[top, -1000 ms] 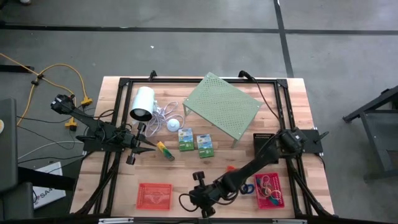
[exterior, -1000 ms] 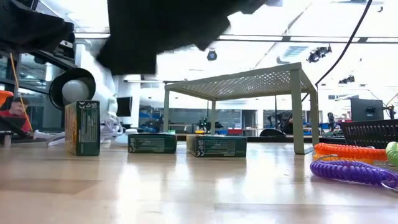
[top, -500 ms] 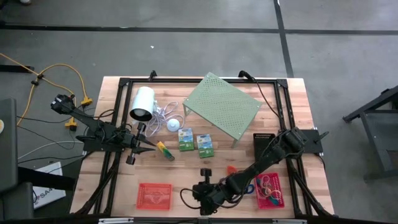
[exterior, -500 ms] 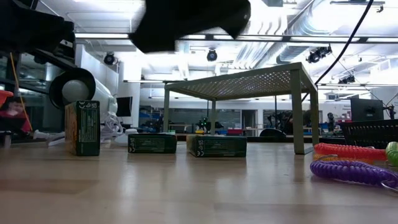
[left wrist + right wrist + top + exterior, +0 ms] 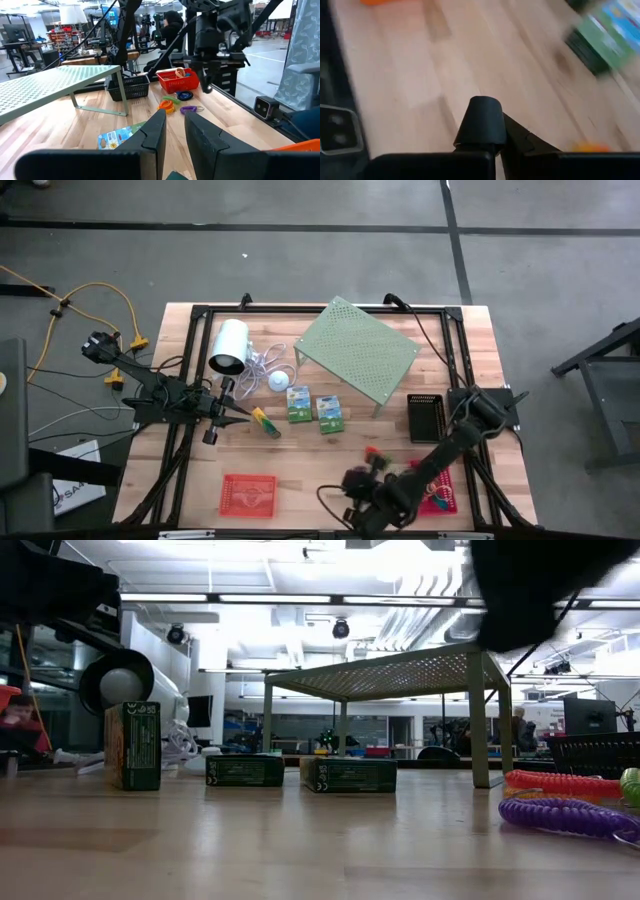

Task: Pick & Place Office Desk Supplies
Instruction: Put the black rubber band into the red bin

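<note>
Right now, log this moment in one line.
right gripper: shut, empty, front edge | left gripper: beside marker | boxes: untouched

Light wood tabletop [image 5: 300, 455] in a black frame, on a grey concrete floor [image 5: 300, 260] crossed by dark tape lines, with a yellow cable [image 5: 95, 288] lying on the floor to the left. Behind it an open workshop: white ceiling with strip lights [image 5: 290, 598] and ducts, far benches and shelves full of gear. A seated person [image 5: 170, 25] at the far benches.
</note>
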You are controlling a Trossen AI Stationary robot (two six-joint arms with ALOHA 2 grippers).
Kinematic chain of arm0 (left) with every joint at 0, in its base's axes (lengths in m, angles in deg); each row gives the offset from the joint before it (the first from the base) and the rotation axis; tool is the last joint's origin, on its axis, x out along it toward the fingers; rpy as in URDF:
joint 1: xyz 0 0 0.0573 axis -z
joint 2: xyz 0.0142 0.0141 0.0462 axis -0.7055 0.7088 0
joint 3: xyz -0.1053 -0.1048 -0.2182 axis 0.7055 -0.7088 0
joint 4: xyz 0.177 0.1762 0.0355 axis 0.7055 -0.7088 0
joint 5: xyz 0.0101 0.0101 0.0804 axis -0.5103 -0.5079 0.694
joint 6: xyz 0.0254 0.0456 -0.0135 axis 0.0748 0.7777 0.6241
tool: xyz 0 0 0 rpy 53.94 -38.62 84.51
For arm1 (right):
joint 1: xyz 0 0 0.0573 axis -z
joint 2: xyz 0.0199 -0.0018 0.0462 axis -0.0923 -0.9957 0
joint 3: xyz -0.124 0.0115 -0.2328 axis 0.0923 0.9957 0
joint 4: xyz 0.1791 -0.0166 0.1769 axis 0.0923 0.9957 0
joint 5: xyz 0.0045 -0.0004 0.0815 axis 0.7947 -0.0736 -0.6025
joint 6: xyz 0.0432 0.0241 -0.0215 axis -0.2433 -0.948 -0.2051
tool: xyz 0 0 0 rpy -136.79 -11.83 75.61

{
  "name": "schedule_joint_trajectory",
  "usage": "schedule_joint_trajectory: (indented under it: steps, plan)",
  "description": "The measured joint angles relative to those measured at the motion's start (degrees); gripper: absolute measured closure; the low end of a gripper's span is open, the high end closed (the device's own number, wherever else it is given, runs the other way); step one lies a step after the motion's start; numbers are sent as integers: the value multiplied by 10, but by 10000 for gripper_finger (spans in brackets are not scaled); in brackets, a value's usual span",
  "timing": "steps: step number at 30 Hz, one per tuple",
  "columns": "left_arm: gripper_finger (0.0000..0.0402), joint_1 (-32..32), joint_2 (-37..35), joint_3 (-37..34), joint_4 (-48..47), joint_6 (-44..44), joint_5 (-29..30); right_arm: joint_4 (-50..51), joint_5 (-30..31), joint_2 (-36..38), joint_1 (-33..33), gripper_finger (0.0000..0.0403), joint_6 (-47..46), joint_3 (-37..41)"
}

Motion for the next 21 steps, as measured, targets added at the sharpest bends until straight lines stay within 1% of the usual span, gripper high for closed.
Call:
schedule_joint_trajectory:
  steps: [6, 11, 15, 21]
  plan:
    - [337, 0, 0, 0, 0, 0, 0, 129, 22, 7, -52, 400, -192, 0]
    - [337, 0, 0, 0, 0, 0, 0, 214, 20, 20, -84, 400, -323, 0]
    - [337, 0, 0, 0, 0, 0, 0, 269, -5, 21, -107, 400, -414, 0]
    - [337, 0, 0, 0, 0, 0, 0, 312, -51, 22, -140, 400, -521, 0]
